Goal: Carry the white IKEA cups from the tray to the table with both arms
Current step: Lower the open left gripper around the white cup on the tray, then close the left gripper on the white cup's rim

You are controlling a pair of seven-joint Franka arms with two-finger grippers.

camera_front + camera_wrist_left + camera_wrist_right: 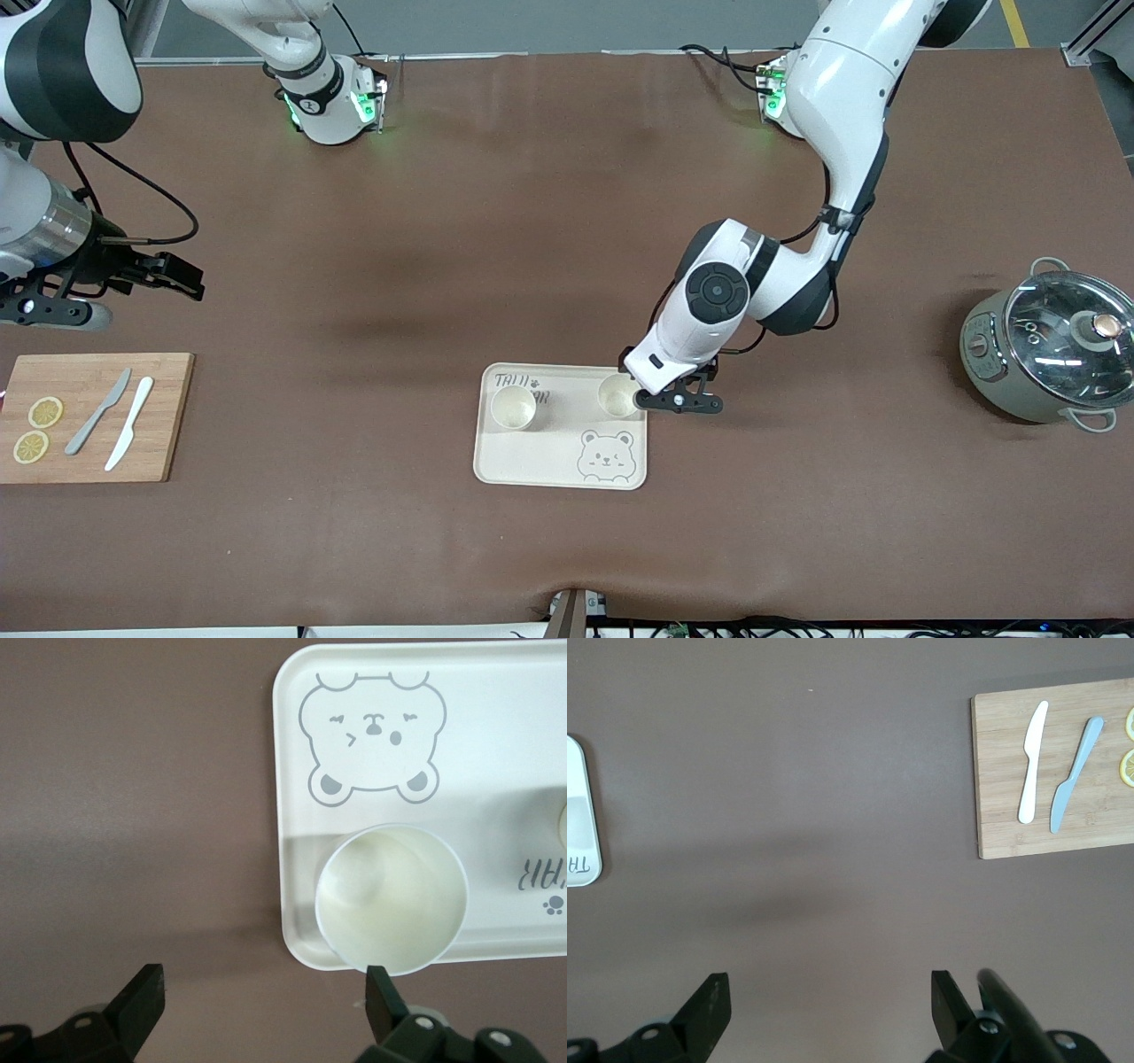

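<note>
Two white IKEA cups stand upright on the cream bear tray: one cup toward the right arm's end, the other cup toward the left arm's end. My left gripper is open and empty, low beside the tray's edge next to the second cup. In the left wrist view the gripper has that cup just outside one fingertip, on the tray. My right gripper is open and empty over bare table; it also shows in the right wrist view.
A wooden cutting board with two lemon slices and two knives lies at the right arm's end. A pot with a glass lid stands at the left arm's end. The right wrist view shows the board and the tray's edge.
</note>
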